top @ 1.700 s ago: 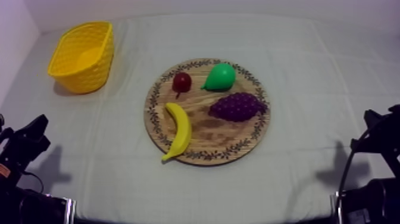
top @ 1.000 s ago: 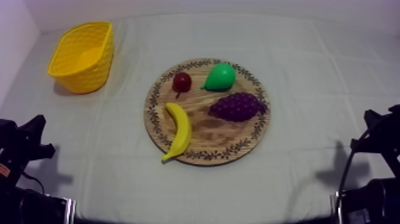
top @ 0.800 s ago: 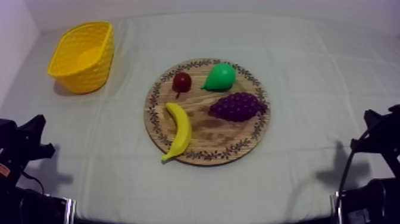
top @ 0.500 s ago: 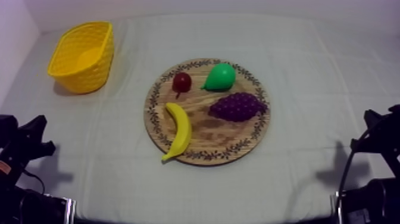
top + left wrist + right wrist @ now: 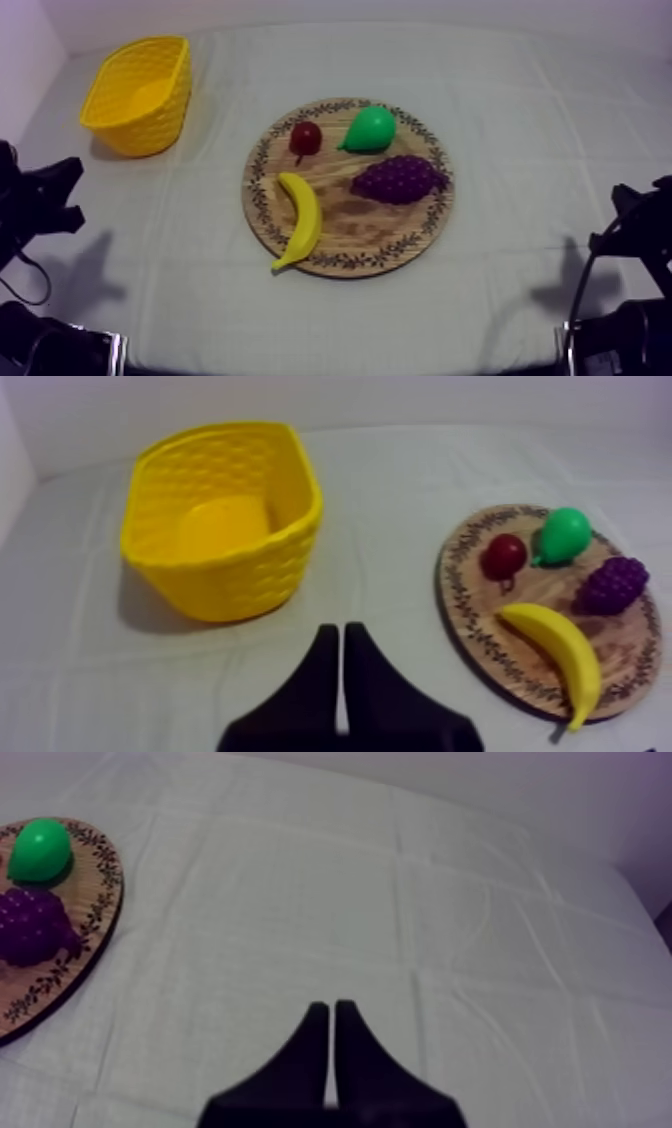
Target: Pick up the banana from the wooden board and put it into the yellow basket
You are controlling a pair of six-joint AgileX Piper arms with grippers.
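Banana (image 5: 553, 656): lying untouched on wooden board (image 5: 478, 638), ahead-right of left gripper (image 5: 341, 630), which is sitting closed, empty; yellow basket (image 5: 240, 586) ahead-left, waiting; whole task remaining.

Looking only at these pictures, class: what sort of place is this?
Probably a robot practice bench: a grey-white cloth-covered table, a yellow toy banana on a round wooden board with patterned rim, black two-fingered left gripper and right gripper.
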